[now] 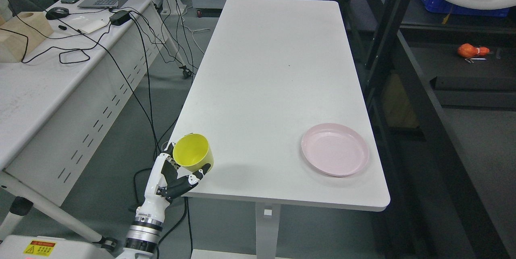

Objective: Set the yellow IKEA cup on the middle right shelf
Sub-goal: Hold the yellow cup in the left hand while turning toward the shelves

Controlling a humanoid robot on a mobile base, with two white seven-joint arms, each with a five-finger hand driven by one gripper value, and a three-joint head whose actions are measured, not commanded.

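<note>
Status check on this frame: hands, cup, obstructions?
Left hand gripping yellow cup at table corner. Right hand out of view. Pink plate sits apart, right.

Yellow cup [193, 152], pink plate [335, 149]

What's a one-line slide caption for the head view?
Left hand grips yellow cup at white table's near-left corner; pink plate sits right.

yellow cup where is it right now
In the head view the yellow cup is at lower left, held by the left hand at the white table's near-left corner.
</note>
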